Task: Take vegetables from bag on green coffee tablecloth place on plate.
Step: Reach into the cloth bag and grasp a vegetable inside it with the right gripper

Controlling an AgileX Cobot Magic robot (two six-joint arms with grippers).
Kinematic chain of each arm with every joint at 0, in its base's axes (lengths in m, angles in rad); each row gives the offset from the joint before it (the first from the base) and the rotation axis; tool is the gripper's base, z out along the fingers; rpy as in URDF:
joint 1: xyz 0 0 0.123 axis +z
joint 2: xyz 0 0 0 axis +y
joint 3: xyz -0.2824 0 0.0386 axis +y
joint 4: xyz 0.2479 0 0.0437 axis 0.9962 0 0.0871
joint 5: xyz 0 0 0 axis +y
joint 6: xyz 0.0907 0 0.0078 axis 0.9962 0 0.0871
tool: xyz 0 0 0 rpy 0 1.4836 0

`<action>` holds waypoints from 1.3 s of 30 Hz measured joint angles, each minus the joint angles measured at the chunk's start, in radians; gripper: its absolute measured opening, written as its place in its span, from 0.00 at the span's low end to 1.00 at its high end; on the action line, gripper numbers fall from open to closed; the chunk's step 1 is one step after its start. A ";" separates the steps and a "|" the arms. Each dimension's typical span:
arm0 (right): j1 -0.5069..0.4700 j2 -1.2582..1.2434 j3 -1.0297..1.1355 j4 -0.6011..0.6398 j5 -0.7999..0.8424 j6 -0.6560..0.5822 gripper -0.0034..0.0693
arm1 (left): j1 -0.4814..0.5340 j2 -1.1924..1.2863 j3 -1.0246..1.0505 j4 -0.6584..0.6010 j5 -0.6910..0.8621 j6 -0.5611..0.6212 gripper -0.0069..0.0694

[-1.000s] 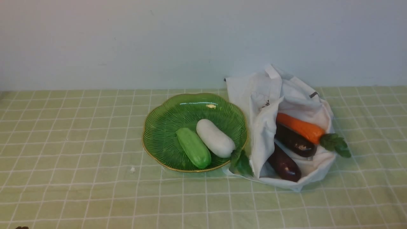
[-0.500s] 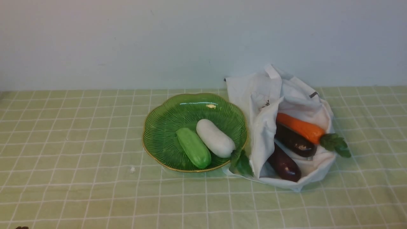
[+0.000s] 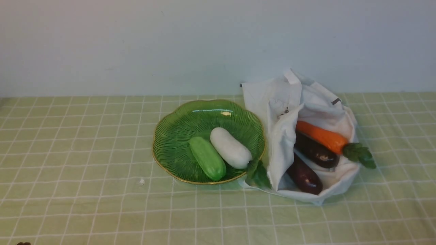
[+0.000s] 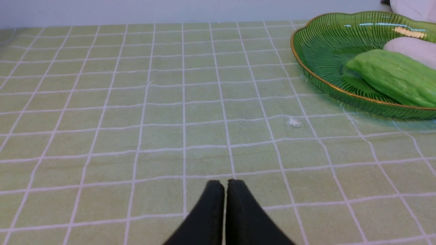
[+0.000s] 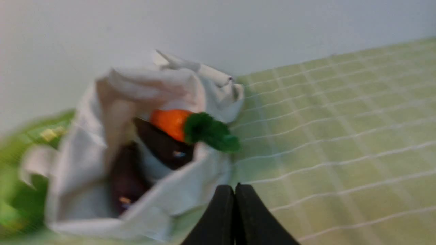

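The green plate (image 3: 170, 136) sits mid-table on the grid tablecloth (image 3: 85, 153). It holds the green cucumber (image 3: 207, 158) and the white radish (image 3: 230, 148), whose leaves (image 3: 257, 174) hang over the rim. The white bag (image 3: 272, 102) lies open to the right of the plate, with the orange carrot (image 3: 320, 136) and two purple eggplants (image 3: 315, 151) (image 3: 305, 177) inside. My left gripper (image 4: 225, 182) is shut and empty over bare cloth, apart from the plate (image 4: 316, 68). My right gripper (image 5: 234, 186) is shut and empty, just short of the bag (image 5: 170, 200); this view is blurred.
A pale wall stands right behind the table. A small white crumb (image 3: 141, 181) lies on the cloth left of the plate's front; it also shows in the left wrist view (image 4: 293, 122). Neither gripper shows in the front view.
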 joint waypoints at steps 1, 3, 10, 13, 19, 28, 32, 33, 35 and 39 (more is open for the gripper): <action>0.000 0.000 0.000 0.106 -0.011 0.068 0.03 | 0.000 0.000 0.000 0.000 0.000 0.000 0.09; 0.000 0.000 0.000 0.260 -0.027 0.167 0.03 | 0.000 0.000 0.000 0.000 0.000 0.000 0.09; 0.000 0.000 0.000 0.464 -0.037 0.242 0.03 | 0.000 0.000 0.000 0.000 0.000 0.000 0.09; 0.013 0.000 -0.024 0.465 0.032 0.154 0.03 | 0.000 0.000 0.000 0.000 0.000 0.000 0.09; 0.065 0.023 -0.293 0.413 0.124 -0.187 0.03 | 0.000 0.000 0.000 0.000 0.000 0.000 0.09; 0.071 0.513 -0.764 0.007 0.609 -0.265 0.03 | 0.000 0.000 0.000 0.000 0.000 0.000 0.09; 0.071 0.721 -0.778 -0.038 0.693 -0.236 0.03 | 0.000 0.000 0.000 0.000 0.000 0.000 0.09; 0.071 0.801 -0.778 -0.022 0.685 -0.245 0.03 | 0.000 0.000 0.000 0.000 0.000 0.000 0.09; 0.071 0.922 -0.778 0.045 0.637 -0.288 0.03 | 0.000 0.000 0.000 0.000 0.000 0.000 0.09; 0.072 1.106 -0.782 0.203 0.512 -0.432 0.08 | 0.000 0.000 0.000 0.000 0.000 0.000 0.09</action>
